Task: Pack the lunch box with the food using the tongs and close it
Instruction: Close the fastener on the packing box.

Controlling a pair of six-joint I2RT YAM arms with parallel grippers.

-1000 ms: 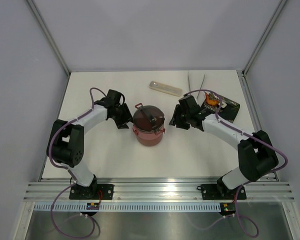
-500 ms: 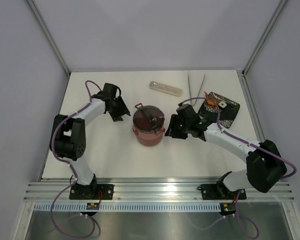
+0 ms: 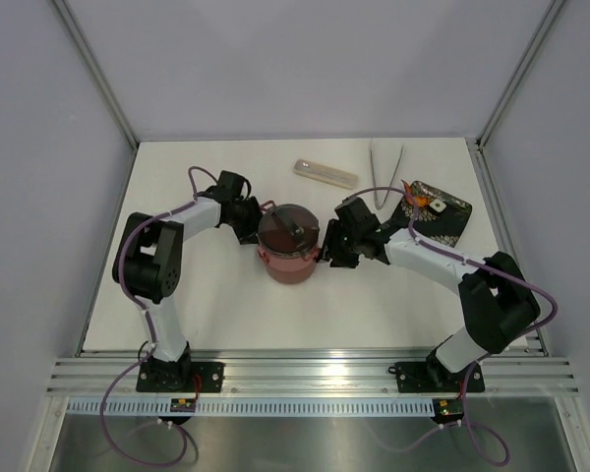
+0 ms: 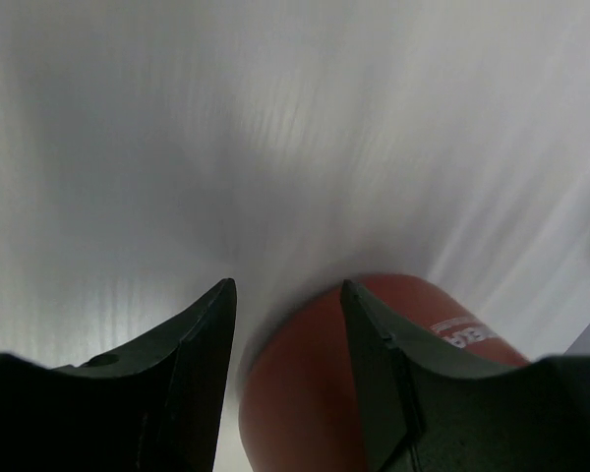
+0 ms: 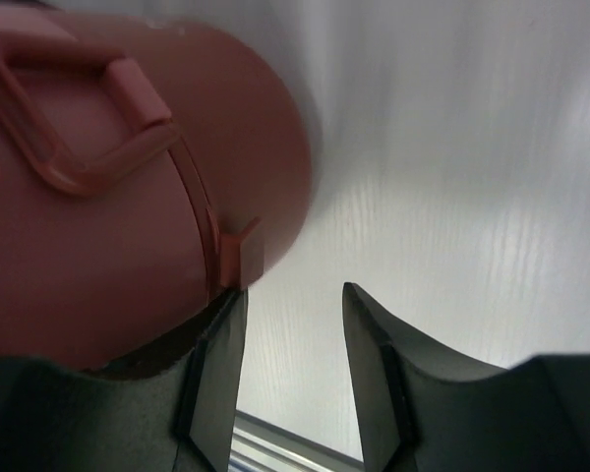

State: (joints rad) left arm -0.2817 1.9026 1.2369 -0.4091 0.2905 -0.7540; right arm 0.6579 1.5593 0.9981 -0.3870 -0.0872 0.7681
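One lunch box (image 3: 290, 248) stood stacked and lidded mid-table, flanked by two grippers, the left gripper (image 3: 248, 224) and the right gripper (image 3: 326, 251), both with jaws apart and holding nothing. Farther back lay one pair of tongs (image 3: 384, 169), one cutlery case (image 3: 324, 173) and one tray (image 3: 452, 228) bearing the food (image 3: 418, 200).

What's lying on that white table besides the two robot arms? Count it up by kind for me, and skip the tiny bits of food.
Maroon lunch box: 1
Silver tongs: 1
Beige cutlery case: 1
Black patterned tray: 1
Total: 4
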